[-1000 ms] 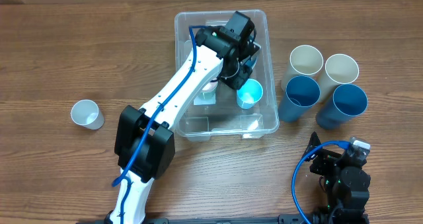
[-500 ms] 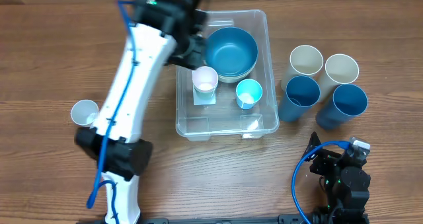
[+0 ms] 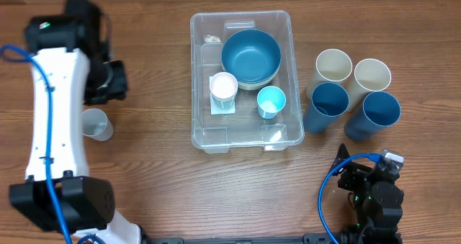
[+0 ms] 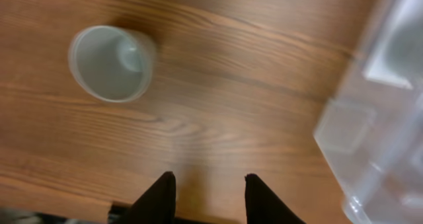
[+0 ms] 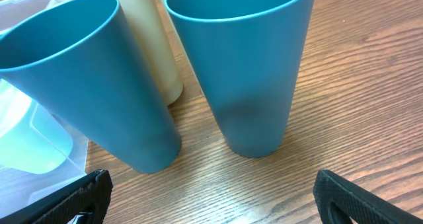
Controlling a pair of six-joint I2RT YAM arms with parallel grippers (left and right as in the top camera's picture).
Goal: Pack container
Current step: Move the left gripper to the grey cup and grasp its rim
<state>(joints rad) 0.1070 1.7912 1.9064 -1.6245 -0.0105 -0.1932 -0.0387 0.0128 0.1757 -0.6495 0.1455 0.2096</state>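
Note:
The clear container [image 3: 241, 136] sits at the table's middle and holds a blue bowl [image 3: 251, 57], a small white cup [image 3: 223, 88] and a small light-blue cup [image 3: 271, 101]. Its corner shows in the left wrist view [image 4: 370, 118]. A small pale cup [image 3: 95, 124] stands on the table at the left, also in the left wrist view [image 4: 111, 63]. My left gripper [image 3: 108, 82] is open and empty above the table, just beyond that cup; its fingers [image 4: 206, 184] show bare wood between them. My right gripper [image 5: 211, 191] is open and empty, resting at the front right [image 3: 371, 183].
Two tall blue cups [image 3: 325, 107] [image 3: 373, 116] and two tall cream cups [image 3: 333, 68] [image 3: 371, 76] stand right of the container. The blue ones fill the right wrist view [image 5: 244, 65] [image 5: 92, 85].
My left arm has swung out of the container and far to the left, ending by the small pale cup. The blue bowl now shows inside the container. The right arm has not moved.

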